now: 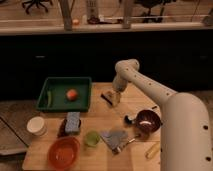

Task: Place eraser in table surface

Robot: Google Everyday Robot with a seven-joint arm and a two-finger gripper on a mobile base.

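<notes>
The eraser [107, 96], a small pale block with a dark strip, lies on the tan wooden table surface [100, 116] near its far edge, just right of the green tray. My gripper [116, 98] points down at the eraser's right end, open and still a little above it. The white arm reaches in from the lower right and bends over the table's far side.
A dark green tray [64, 93] holds an orange ball and a green item. A white cup [36, 125], a blue sponge on a dark block [72, 122], a green cup [92, 138], an orange bowl [63, 152], a grey cloth [114, 137], a dark red bowl [147, 120] and a yellow item [151, 149] are spread across the front.
</notes>
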